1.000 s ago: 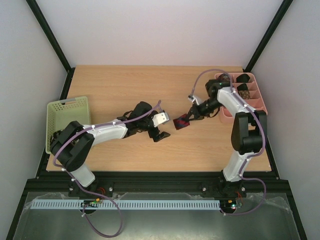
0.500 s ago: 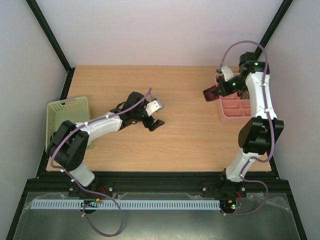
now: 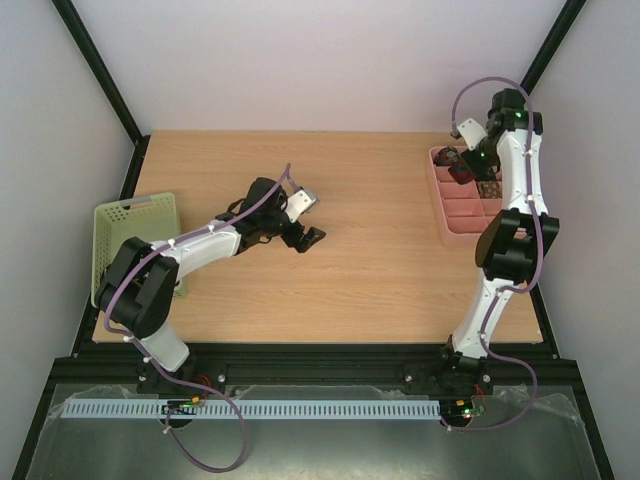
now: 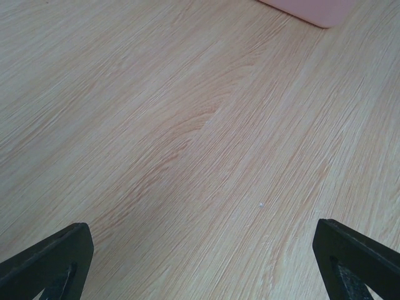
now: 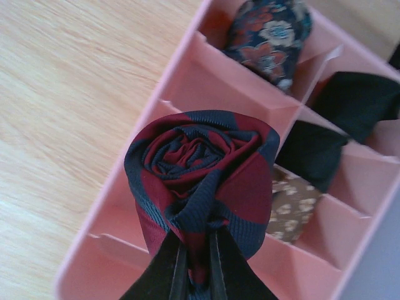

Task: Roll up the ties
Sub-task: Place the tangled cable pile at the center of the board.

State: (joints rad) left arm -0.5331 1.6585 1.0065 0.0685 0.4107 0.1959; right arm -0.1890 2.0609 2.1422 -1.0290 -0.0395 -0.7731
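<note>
Left gripper [image 3: 308, 220]: jaws wide apart, holding nothing, above mid-bench. Right gripper [image 5: 195, 269]: jaws clamped on the coiled red-navy tie [image 5: 200, 169], held above the pink tray [image 5: 206, 81] at the far right corner. Floral tie [image 5: 269, 31] and brown tie [image 5: 290, 203] occupy compartments. Judged remaining: deposit this coil.

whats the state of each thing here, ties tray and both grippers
pink divided plastic tray: partly filled
dark red and navy striped tie: rolled, held over the tray
right gripper: shut on that tie
left gripper: open, holding nothing
navy floral tie: rolled, in a compartment
brown patterned tie: in a compartment
black tie: in a compartment
</note>
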